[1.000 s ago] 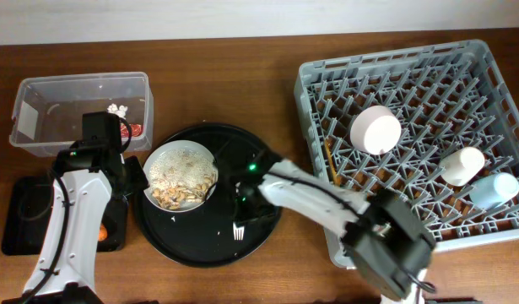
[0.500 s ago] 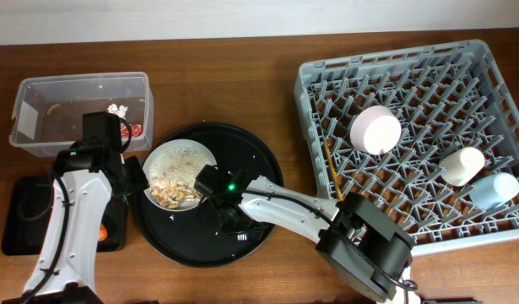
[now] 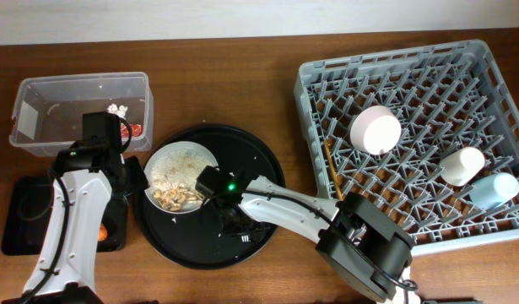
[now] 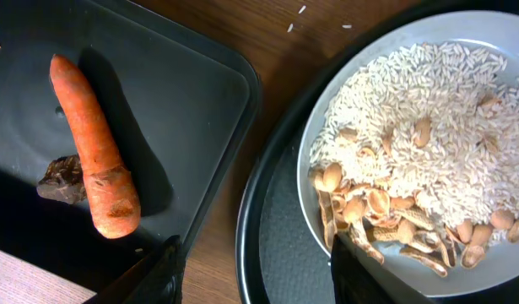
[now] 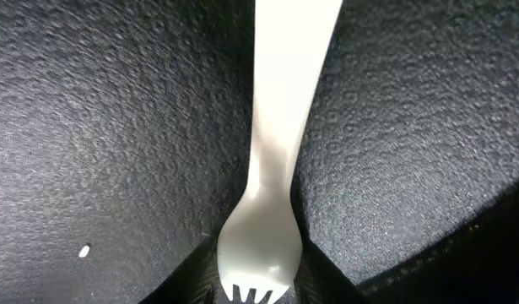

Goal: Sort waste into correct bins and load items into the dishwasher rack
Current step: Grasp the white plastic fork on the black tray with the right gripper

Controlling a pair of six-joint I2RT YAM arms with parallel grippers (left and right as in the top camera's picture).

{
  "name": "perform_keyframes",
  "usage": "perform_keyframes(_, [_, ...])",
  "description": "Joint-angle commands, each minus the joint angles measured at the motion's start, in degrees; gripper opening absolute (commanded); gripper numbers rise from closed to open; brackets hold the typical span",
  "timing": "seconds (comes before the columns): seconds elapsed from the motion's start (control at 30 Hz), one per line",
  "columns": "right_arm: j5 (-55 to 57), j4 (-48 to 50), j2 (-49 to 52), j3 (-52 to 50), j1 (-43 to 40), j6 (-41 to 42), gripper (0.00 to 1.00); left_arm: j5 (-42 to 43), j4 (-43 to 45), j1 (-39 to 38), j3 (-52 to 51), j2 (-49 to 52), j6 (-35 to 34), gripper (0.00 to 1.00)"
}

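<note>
The right end effector (image 5: pixel 259 285) was clenched on the white plastic fork (image 5: pixel 280 127) near its neck, with the fork on the round black tray (image 5: pixel 107 127). The left end effector (image 4: pixel 255 270) stood released and held nothing. It was above the tabletop (image 4: pixel 267 51) strip between the shallow black tray (image 4: pixel 191 101), which contained the carrot piece (image 4: pixel 90 152), and the pale plate (image 4: pixel 308 160) of rice and shells.

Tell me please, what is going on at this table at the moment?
The right gripper is down on the round black tray, closed on the white plastic fork, which lies flat there. The left gripper hovers open between the shallow black tray, where a carrot lies, and the plate of rice and beige scraps. The pink bowl, the cream cup and the small blue cup are already in the dishwasher rack.
</note>
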Motion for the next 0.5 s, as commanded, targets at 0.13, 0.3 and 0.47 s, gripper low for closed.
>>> perform_keyframes(0.13, [2.95,-5.95,-8.13,2.05,-4.79,-4.50,0.31,0.59,-0.09,0.20,-0.50,-0.39,-0.63,0.55])
perform_keyframes(0.3, [4.57,-9.84,-15.06,2.05,-9.09,-11.61,0.31,0.61,-0.09,0.20,-0.50,-0.39,-0.63,0.56])
perform_keyframes(0.47, [4.59,-15.52,-20.74,2.05,-16.11,-19.50,0.31,0.61,-0.07,0.20,-0.50,-0.39,-0.63,0.55])
